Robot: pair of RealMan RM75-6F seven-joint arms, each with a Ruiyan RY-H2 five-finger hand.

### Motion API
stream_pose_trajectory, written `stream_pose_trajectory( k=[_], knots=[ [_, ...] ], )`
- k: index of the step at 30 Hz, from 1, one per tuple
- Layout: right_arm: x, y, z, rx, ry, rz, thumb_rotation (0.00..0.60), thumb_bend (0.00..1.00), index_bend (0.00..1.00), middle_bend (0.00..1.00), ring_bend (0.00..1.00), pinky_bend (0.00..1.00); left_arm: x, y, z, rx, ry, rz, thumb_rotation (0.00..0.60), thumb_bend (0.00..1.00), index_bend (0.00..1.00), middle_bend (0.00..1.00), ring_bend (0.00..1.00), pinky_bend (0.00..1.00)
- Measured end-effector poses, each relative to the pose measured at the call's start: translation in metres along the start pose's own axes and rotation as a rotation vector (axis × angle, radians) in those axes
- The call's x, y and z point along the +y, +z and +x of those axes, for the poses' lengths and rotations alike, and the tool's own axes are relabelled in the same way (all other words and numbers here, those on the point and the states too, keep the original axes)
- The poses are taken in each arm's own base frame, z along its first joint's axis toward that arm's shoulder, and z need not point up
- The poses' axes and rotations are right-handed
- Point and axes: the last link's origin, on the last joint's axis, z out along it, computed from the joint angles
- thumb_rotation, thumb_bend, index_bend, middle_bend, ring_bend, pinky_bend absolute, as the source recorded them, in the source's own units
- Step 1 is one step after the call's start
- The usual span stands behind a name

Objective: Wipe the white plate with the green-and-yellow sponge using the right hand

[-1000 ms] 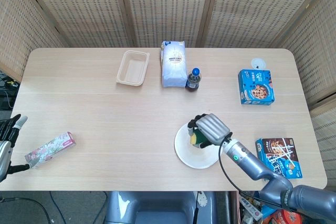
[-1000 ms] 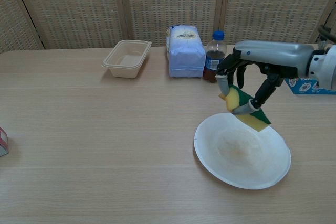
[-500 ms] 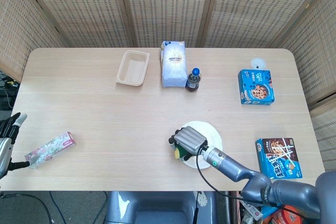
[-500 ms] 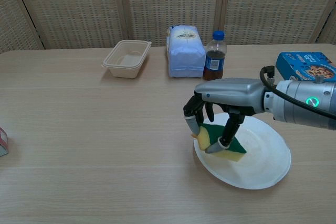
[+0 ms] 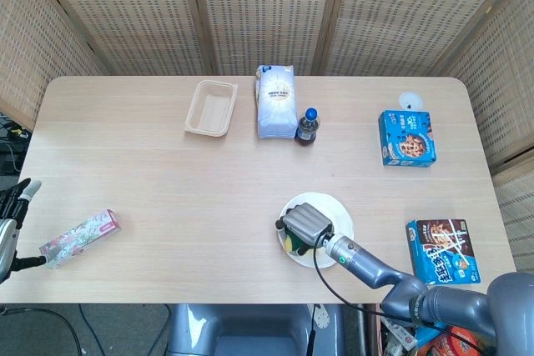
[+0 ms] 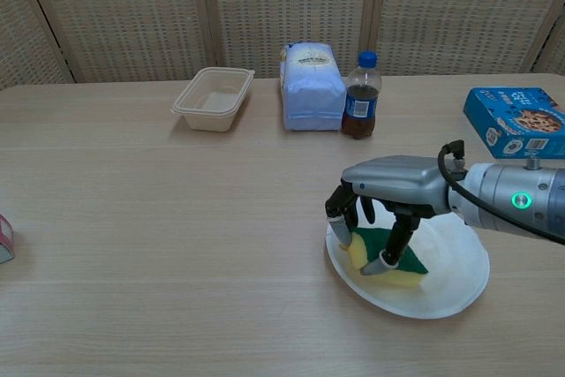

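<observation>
The white plate [image 5: 338,213] [image 6: 455,282] lies near the table's front edge, right of the middle. My right hand [image 5: 306,225] [image 6: 385,194] grips the green-and-yellow sponge [image 6: 387,259] [image 5: 291,245] and presses it flat on the plate's left part, green side up. In the head view the hand hides most of the sponge. My left hand [image 5: 12,210] hangs off the table's left edge, holding nothing, fingers apart.
A beige tray [image 5: 211,108], a white bag [image 5: 276,101] and a cola bottle [image 5: 307,127] stand at the back. A blue cookie box [image 5: 407,137] and a brown snack box [image 5: 442,250] lie at the right. A flowered packet [image 5: 80,238] lies front left.
My right hand came down from above the plate's far side, swung to its left rim, then settled the sponge flat on the plate. The left hand stayed still.
</observation>
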Motion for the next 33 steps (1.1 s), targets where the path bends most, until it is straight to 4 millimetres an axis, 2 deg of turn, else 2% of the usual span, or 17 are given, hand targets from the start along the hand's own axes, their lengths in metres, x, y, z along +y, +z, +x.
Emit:
stream_pose_trajectory(
  k=[9,21,28,33],
  knots=[
    [0.010,0.000,-0.015,0.004,0.016,-0.020,0.600,0.28,0.56,0.53,0.39,0.43,0.000,0.000,-0.001,-0.003,0.000,-0.002,0.600,0.00,0.00,0.00,0.00,0.00],
    [0.025,-0.001,-0.024,-0.013,0.083,-0.065,0.600,0.28,0.56,0.53,0.39,0.43,0.001,0.000,-0.002,-0.011,0.009,-0.007,0.600,0.00,0.00,0.00,0.00,0.00],
    [0.027,-0.001,-0.024,-0.017,0.085,-0.070,0.600,0.28,0.56,0.53,0.39,0.43,0.001,0.000,-0.003,-0.011,0.010,-0.009,0.600,0.00,0.00,0.00,0.00,0.00],
    [0.023,-0.003,-0.016,0.009,0.106,-0.056,0.600,0.28,0.56,0.53,0.39,0.43,0.001,-0.001,-0.002,-0.010,0.009,-0.010,0.600,0.00,0.00,0.00,0.00,0.00]
  ],
)
